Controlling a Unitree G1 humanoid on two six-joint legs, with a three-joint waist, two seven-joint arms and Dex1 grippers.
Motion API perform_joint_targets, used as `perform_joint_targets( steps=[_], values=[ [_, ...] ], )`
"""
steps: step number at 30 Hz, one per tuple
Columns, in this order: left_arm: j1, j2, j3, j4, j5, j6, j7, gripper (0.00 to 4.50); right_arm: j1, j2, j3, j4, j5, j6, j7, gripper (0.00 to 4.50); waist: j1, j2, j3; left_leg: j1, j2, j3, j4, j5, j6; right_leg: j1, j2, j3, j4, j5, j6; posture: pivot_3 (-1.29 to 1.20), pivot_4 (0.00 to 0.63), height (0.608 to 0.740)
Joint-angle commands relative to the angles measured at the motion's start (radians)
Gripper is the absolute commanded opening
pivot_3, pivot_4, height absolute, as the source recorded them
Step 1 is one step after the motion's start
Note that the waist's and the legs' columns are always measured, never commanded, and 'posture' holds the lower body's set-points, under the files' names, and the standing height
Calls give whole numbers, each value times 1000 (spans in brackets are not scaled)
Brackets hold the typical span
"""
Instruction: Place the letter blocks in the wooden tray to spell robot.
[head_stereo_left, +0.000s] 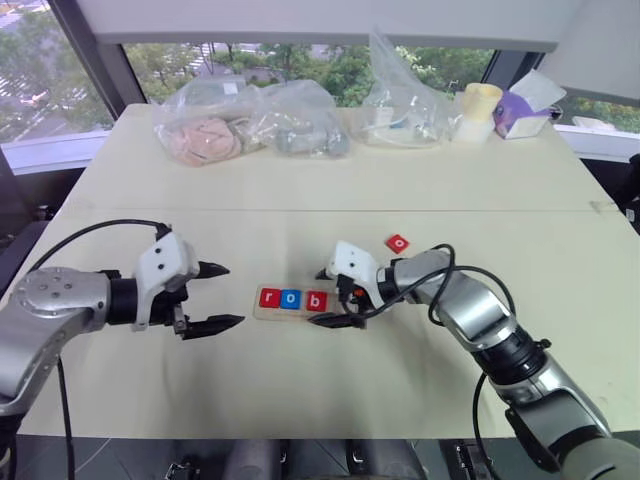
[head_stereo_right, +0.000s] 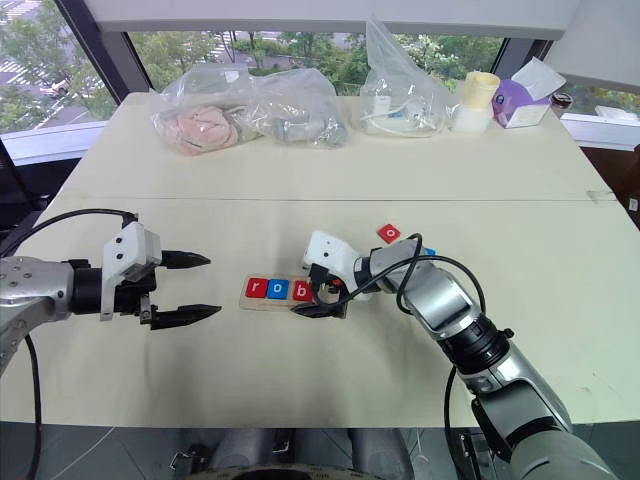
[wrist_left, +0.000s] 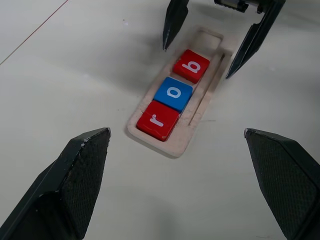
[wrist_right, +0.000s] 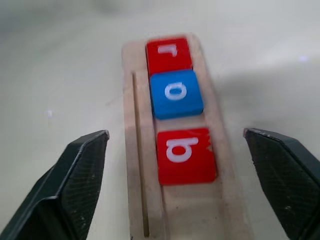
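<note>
Risk sits at the tray (head_stereo_left: 268, 310), lying near the middle of the table (head_stereo_left: 300, 180) toward its front edge: the red b (wrist_right: 186, 154) stands slightly apart from the blue o (wrist_right: 175, 93), and the right gripper (head_stereo_left: 328, 297), jaws spread wide and empty around the tray's free end, could nudge it askew or shift the tray as it pulls away. A red o (head_stereo_left: 398, 242) waits on the table beyond the right arm, with what looks like a blue tile (head_stereo_right: 429, 252) just beside it, half hidden. The left gripper (head_stereo_left: 222, 295) hangs wide and empty left of the tray. Count: three tiles seated (red r (wrist_right: 168, 50), blue o, red b), two loose, one tray, two grippers.
</note>
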Motion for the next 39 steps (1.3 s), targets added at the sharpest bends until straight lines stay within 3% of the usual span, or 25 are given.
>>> perform_joint_targets(
  steps=[1, 4, 15, 39],
  values=[
    [10, 0, 25, -19, 2, -8, 5, 4500, -3, -44, -79, -57, -3, -66, -19, 4455, 2, 0, 0, 0, 0, 0, 0, 0, 0, 0, 0, 0, 0, 0, 0, 0, 150, 739],
    [11, 2, 24, -25, -3, -8, -2, 4500, 34, -97, -46, -34, -101, -224, -46, 4455, 1, 0, 0, 0, 0, 0, 0, 0, 0, 0, -1, 0, 0, 0, 0, 0, 150, 739],
    [-33, 14, 18, -10, -13, 7, -21, 4500, 70, -55, -2, 123, -207, -403, -97, 4455, -2, 0, 0, 1, 0, 0, 1, 0, 0, 0, 2, 0, 2, 0, 0, 0, 150, 739],
    [-37, -3, 23, -26, -22, 42, 6, 4500, 71, 34, 28, 151, -267, -436, -96, 4455, 0, 0, 0, 1, 1, 0, 8, 0, 0, 3, 2, 0, 5, 0, -1, 0, 150, 739]
  ],
)
